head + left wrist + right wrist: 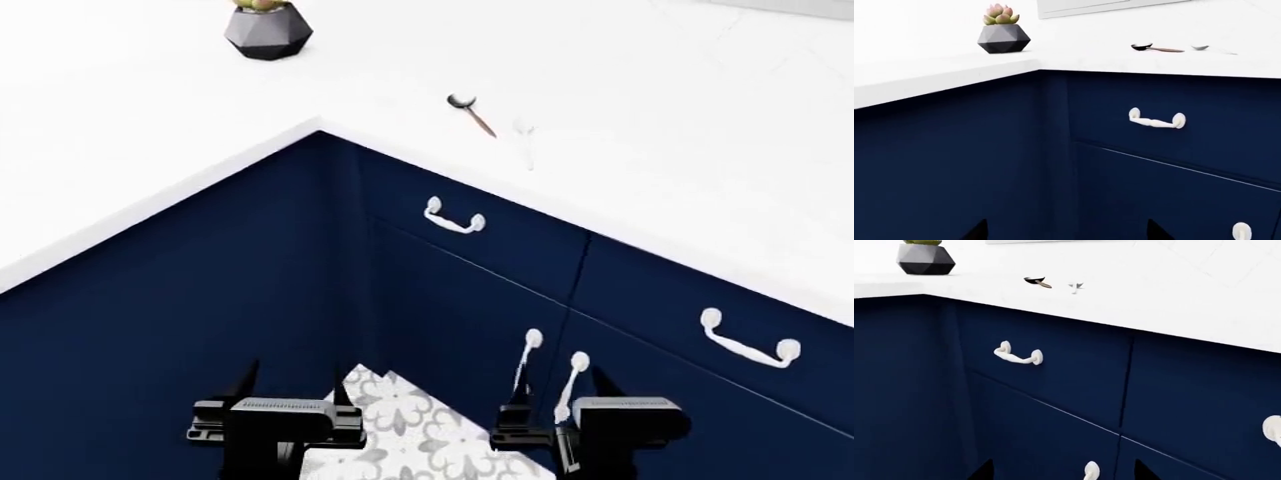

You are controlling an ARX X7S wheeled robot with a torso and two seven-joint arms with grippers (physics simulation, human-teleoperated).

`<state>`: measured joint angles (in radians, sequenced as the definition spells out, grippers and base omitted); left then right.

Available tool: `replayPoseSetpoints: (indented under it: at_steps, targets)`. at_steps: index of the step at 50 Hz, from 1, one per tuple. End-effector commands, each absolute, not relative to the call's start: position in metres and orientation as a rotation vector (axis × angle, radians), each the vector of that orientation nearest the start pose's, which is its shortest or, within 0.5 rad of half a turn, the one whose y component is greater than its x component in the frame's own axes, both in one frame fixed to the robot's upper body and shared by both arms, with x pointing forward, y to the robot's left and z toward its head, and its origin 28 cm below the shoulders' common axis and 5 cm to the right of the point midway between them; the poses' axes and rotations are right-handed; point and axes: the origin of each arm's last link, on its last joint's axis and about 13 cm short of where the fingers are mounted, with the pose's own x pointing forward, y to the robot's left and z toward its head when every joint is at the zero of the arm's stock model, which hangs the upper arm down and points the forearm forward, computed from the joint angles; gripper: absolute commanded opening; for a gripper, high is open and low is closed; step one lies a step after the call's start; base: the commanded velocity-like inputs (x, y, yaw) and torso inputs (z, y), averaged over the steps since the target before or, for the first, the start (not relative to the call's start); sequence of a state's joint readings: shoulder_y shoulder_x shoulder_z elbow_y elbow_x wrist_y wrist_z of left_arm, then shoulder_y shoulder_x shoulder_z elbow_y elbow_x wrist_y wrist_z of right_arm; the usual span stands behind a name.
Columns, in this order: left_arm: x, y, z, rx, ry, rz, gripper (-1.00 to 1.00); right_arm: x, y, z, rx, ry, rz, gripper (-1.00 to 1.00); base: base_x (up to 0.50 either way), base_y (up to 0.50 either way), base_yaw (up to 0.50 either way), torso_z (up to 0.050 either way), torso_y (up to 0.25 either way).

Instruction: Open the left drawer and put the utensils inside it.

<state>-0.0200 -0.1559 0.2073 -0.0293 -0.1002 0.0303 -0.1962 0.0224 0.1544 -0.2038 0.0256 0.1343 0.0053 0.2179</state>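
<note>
The left drawer (474, 235) is shut, its white bail handle (454, 217) untouched. On the white counter (667, 150) above it lie the spoon (470, 112) and, just beside it, the pale fork (525, 143), which is hard to make out against the white top. A potted succulent (267, 25) stands well apart at the corner. The left gripper (278, 420) and right gripper (594, 420) hang low before the cupboard doors (454, 340), both seemingly open and empty.
</note>
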Motion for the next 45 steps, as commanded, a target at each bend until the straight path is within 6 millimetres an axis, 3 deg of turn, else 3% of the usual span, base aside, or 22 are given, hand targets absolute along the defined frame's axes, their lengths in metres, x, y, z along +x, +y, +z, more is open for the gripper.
replayPoseSetpoints:
  at_steps: [1, 3, 5, 7, 8, 10, 11, 13, 14, 15, 16, 17, 18, 19, 20, 21, 22, 25, 29, 33, 35, 45]
  targets:
    - [0.211, 0.203, 0.009, 0.058, -0.001, -0.007, 1.0, 0.211, -0.094, 0.009, -0.034, 0.036, -0.019, 1.0, 0.0, 0.0, 0.5, 0.0, 0.0]
    - [0.211, 0.203, 0.009, 0.057, 0.0, -0.007, 1.0, 0.211, -0.094, 0.011, -0.005, 0.064, -0.023, 1.0, 0.0, 0.0, 0.5, 0.0, 0.0]
    - [0.211, 0.203, 0.009, 0.048, 0.006, -0.003, 1.0, 0.21, -0.096, 0.034, 0.009, 0.133, -0.037, 1.0, -0.09, 0.11, 0.0, 0.0, 0.0]
    - [0.211, 0.204, 0.009, 0.043, 0.009, 0.001, 1.0, 0.201, -0.101, 0.079, -0.067, 0.125, -0.014, 1.0, 0.0, 0.0, 0.0, 0.0, 0.0]
    - [0.211, 0.204, 0.009, 0.043, 0.009, 0.001, 1.0, 0.2, -0.102, 0.09, -0.091, 0.119, -0.03, 1.0, 0.0, 0.0, 0.0, 0.0, 0.0]
    - [0.211, 0.203, 0.009, 0.041, 0.009, 0.0, 1.0, 0.198, -0.107, 0.158, -0.089, -0.041, -0.048, 1.0, 0.0, 0.0, 0.0, 0.0, 0.0]
    - [0.211, 0.203, 0.009, 0.04, 0.01, 0.0, 1.0, 0.197, -0.109, 0.178, -0.093, -0.067, -0.055, 1.0, 0.0, 0.0, 0.0, 0.0, 0.0]
    - [0.21, 0.203, 0.01, 0.012, 0.019, -0.006, 1.0, 0.196, -0.113, 0.2, -0.136, -0.023, -0.027, 1.0, 0.0, 0.0, 0.0, 0.0, 0.0]
    - [0.209, 0.203, 0.011, -0.031, 0.036, -0.016, 1.0, 0.195, -0.117, 0.206, -0.245, 0.038, 0.003, 1.0, 0.0, 0.0, 0.0, 0.0, 0.0]
    - [0.207, 0.207, 0.016, -0.185, 0.099, -0.049, 1.0, 0.214, -0.14, 0.234, -0.246, 0.008, -0.145, 1.0, 0.0, 0.0, 0.0, 0.0, 0.0]
    - [0.205, 0.205, 0.019, -0.33, 0.134, -0.084, 1.0, 0.215, -0.102, 0.216, -0.233, 0.054, 0.073, 1.0, 0.0, 0.0, 0.0, 0.0, 0.0]
    - [0.2, 0.206, 0.025, -0.469, 0.171, -0.159, 1.0, 0.235, -0.106, 0.237, -0.325, -0.017, 0.048, 1.0, 0.0, 0.0, 0.0, 0.0, 0.0]
    - [0.196, 0.208, 0.033, -0.597, 0.214, -0.219, 1.0, 0.238, -0.111, 0.261, -0.393, -0.136, 0.01, 1.0, 0.0, 0.0, 0.0, 0.0, 0.0]
    - [0.198, 0.209, 0.037, -0.724, 0.294, -0.17, 1.0, 0.24, -0.121, 0.281, -0.414, -0.19, -0.074, 1.0, 0.0, 0.0, 0.0, 0.0, 0.0]
    - [0.197, 0.206, 0.04, -0.859, 0.329, -0.215, 1.0, 0.232, -0.131, 0.307, -0.399, -0.25, -0.184, 1.0, 0.0, 0.0, 0.0, 0.0, 0.0]
    - [0.195, 0.207, 0.043, -0.917, 0.295, -0.214, 1.0, 0.226, -0.127, 0.334, -0.353, -0.28, -0.257, 1.0, 0.0, 0.0, 0.0, 0.0, 0.0]
    - [0.195, 0.207, 0.044, -0.981, 0.364, -0.298, 1.0, 0.22, -0.124, 0.349, -0.316, -0.255, -0.294, 1.0, 0.0, 0.0, 0.0, 0.0, 0.0]
    - [0.191, 0.207, 0.049, -1.023, 0.4, -0.352, 1.0, 0.199, -0.115, 0.364, -0.29, -0.029, 0.077, 1.0, 0.0, 0.0, 0.0, 0.0, 0.0]
    - [0.189, 0.211, 0.033, -1.202, 0.408, -0.446, 1.0, 0.213, -0.119, 0.388, -0.289, -0.028, 0.06, 1.0, 0.0, 0.0, 0.0, 0.0, 0.0]
    - [0.185, 0.211, 0.019, -1.249, 0.38, -0.599, 1.0, 0.23, -0.121, 0.407, -0.26, 0.029, 0.034, 1.0, 0.0, 0.0, 0.0, 0.0, 0.0]
    - [0.19, 0.216, 0.009, -1.294, 0.36, -0.54, 1.0, 0.242, -0.122, 0.413, -0.239, 0.05, 0.009, 1.0, 0.0, 0.0, 0.0, 0.0, 0.0]
    - [0.19, 0.217, 0.008, -1.322, 0.311, -0.578, 1.0, 0.285, -0.13, 0.452, -0.179, 0.119, -0.077, 1.0, 0.0, 0.0, 0.0, 0.0, 0.0]
